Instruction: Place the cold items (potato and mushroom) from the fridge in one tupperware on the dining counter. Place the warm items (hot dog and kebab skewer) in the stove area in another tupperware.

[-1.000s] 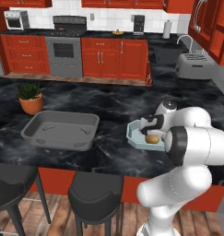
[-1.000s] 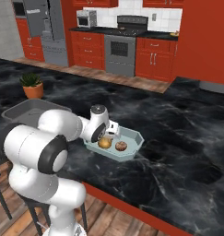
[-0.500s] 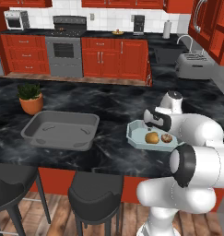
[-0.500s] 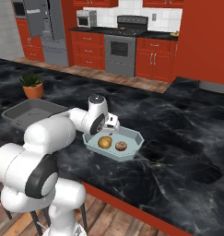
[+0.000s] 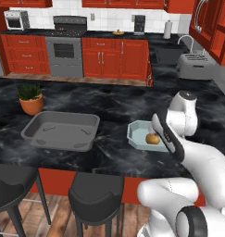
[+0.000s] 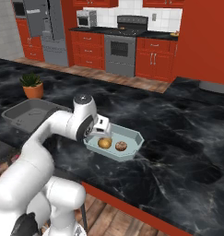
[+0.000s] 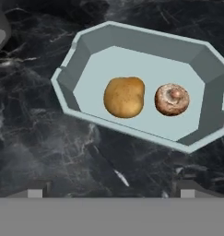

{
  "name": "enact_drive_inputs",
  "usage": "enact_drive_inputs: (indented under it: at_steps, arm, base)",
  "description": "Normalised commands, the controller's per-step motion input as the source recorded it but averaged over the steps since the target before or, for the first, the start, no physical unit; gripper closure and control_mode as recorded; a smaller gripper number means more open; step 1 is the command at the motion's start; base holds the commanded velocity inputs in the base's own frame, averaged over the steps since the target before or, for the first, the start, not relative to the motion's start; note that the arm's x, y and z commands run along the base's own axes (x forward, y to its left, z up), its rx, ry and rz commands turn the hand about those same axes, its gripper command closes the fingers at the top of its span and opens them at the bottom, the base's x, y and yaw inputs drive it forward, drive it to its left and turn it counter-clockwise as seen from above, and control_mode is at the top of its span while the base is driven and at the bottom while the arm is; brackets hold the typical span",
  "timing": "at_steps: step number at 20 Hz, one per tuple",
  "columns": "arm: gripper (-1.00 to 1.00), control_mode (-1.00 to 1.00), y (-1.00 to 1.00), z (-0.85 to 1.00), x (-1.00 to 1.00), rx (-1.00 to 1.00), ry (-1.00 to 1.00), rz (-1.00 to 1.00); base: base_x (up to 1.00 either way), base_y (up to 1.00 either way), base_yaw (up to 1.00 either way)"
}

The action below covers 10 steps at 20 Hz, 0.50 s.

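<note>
A pale blue tupperware (image 7: 145, 41) sits on the dark marble dining counter, with the potato (image 7: 124, 97) and the mushroom (image 7: 172, 99) side by side in it. In the base views the same tupperware (image 6: 132, 138) (image 5: 134, 134) lies to the right of the middle, with the potato (image 6: 104, 143) (image 5: 152, 138) and the mushroom (image 6: 120, 146) in it. My gripper (image 7: 111, 191) hangs open and empty a little above the tupperware's near rim; my gripper (image 6: 104, 130) is at its left end. A larger grey tupperware (image 5: 60, 131) (image 6: 26, 113) stands to the left. The hot dog and kebab skewer are in the stove area.
A potted plant (image 5: 30, 98) (image 6: 32, 86) stands behind the grey tupperware. Two black stools (image 5: 95, 194) are under the counter's near edge. The stove (image 5: 65, 51) (image 6: 120, 44) is across the aisle, the fridge (image 6: 49, 32) at the far left, a toaster (image 5: 192, 67) by the sink.
My arm has swung round and the hand has risen and drawn back from low over the pale tupperware. The potato and mushroom have stayed in it.
</note>
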Motion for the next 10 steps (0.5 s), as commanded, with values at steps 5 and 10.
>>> enact_drive_inputs:
  at_steps: [5, 10]
  arm:
    - [-1.0, -1.0, 0.19, 0.51, -0.81, 0.0, 0.01, 0.0]
    - [-1.0, -1.0, 0.19, 0.52, -0.82, 0.0, 0.0, -0.01]
  base:
    - [0.0, 0.0, 0.0]
    - [0.0, 0.0, 0.0]
